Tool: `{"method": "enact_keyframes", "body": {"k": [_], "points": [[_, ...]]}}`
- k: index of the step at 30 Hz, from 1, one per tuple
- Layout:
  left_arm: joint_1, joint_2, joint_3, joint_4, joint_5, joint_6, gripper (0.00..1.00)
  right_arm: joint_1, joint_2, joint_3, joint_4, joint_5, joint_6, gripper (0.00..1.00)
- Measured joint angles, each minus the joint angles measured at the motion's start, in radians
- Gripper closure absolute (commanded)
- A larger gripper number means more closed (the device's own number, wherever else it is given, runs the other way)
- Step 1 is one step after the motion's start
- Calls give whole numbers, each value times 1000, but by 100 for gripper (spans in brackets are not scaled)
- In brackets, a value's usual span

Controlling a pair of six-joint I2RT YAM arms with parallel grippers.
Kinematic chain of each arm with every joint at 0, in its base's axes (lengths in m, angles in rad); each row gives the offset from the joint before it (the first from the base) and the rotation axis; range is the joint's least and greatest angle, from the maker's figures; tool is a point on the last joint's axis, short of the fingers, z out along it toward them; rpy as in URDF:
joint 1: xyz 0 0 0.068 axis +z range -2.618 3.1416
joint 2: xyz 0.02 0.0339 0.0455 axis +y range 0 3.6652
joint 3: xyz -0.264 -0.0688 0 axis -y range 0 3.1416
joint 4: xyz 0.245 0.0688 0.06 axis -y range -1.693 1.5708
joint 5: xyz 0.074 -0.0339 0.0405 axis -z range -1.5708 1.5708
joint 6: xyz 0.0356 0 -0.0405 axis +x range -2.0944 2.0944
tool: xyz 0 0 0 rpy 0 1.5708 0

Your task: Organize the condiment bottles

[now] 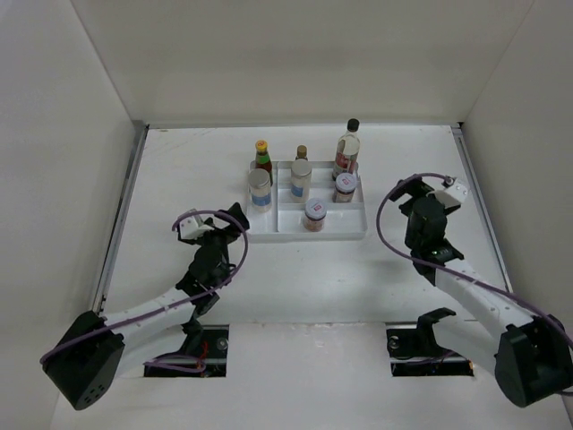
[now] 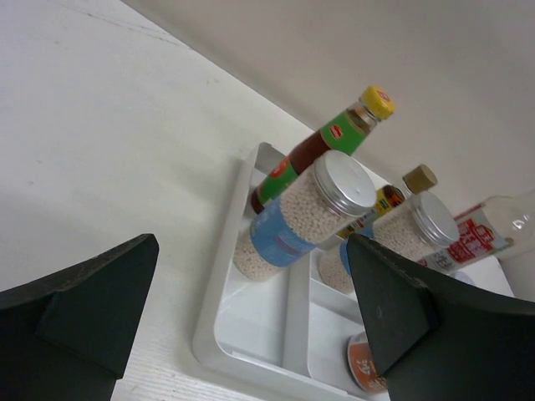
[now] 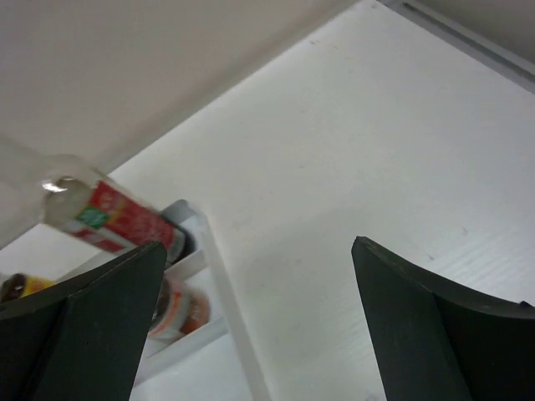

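All seven condiment bottles stand in the white divided tray (image 1: pixel 345 232). The yellow-capped red sauce bottle (image 1: pixel 262 157), tiny brown bottle (image 1: pixel 302 154) and tall clear black-capped bottle (image 1: pixel 347 148) are at the back. Two white shakers (image 1: pixel 260 190) (image 1: pixel 301 181) and two white-lidded jars (image 1: pixel 346 186) (image 1: pixel 314 215) stand in front of them. My left gripper (image 1: pixel 235 218) is open and empty at the tray's left end; its view shows the near shaker (image 2: pixel 301 217) and sauce bottle (image 2: pixel 322 146). My right gripper (image 1: pixel 407 193) is open and empty, right of the tray; its view shows the clear bottle (image 3: pixel 100 217).
The tray's near left corner (image 2: pixel 213 334) shows between my left fingers in the wrist view. The tray's right rim (image 3: pixel 230 309) shows just inside my right gripper's left finger (image 3: pixel 84 334) in its wrist view. White walls enclose the table on the left, back and right.
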Motion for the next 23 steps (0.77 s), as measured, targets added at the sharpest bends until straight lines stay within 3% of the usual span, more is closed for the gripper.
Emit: {"method": "enact_keyframes", "body": {"k": [6,12,16,23], "points": [[130,21,0,-79,36,-68,0,-115,20,-98,-10,-55,154,0],[305,14,39,-390,103,-217,0,-116,47,-174,37,-76,257,0],[339,18,132,-585,161,-265,0,-118,108,-180,73,-87,297,0],[354,21,217,-780,240,-291,0,-121,127,-180,77,-130,316,0]]}}
